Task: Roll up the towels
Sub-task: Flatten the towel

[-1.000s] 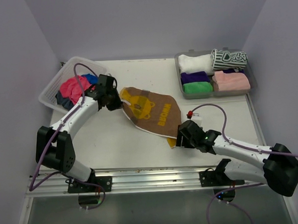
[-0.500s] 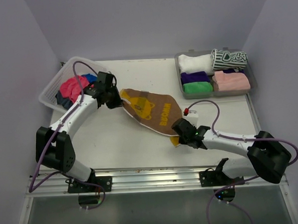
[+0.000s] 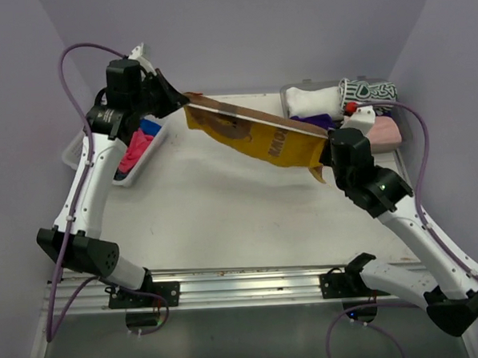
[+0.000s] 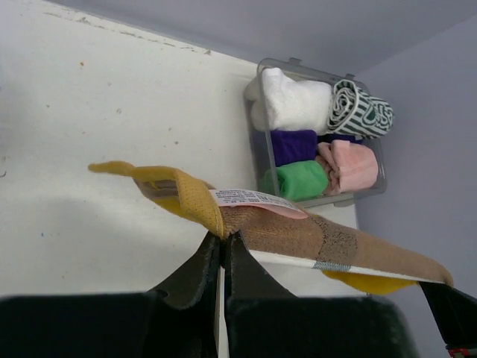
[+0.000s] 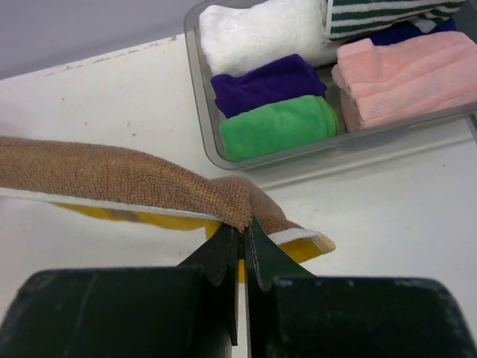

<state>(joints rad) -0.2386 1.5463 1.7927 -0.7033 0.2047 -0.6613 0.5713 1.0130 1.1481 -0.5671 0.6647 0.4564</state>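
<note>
**A:** Where is the cloth?

**Me:** It's up off the pale flat table (image 3: 225,220). The yellow-and-brown terry towel (image 3: 261,138) hangs in the air. It runs from just beside the shallow grey plastic tray (image 4: 258,149) out towards the white lattice plastic basket (image 3: 158,139), which sits well apart from the tray.

**A:** And your fingers?

**Me:** My left gripper (image 4: 223,240) is pinched fully closed on the end far from the tray, right by the white care label (image 4: 250,198). My right gripper (image 5: 242,224) is clamped just as tight on the end nearest the tray, nipping a brown fold.

**A:** How do you do this step well?

**Me:** I judge I'm spreading it out before rolling. I'd bring both ends down level with the top edge taut. Then I'd lay it flat on bare table to the near side of the tray, without a crease, and only then let go. If one end drops first it will bunch, and the roll will come out lopsided. I'd also keep my right end from dragging over the tray's rim.

**A:** How does it look?

**Me:** It's soft and limp. Brown looped pile runs along the stretched edge, with a thin white border. The yellow face droops beneath it, and its brown print is too tilted to read. In the tray, six rolled towels (image 5: 268,82) lie together: white, striped, purple, green, pink and dark blue.
</note>
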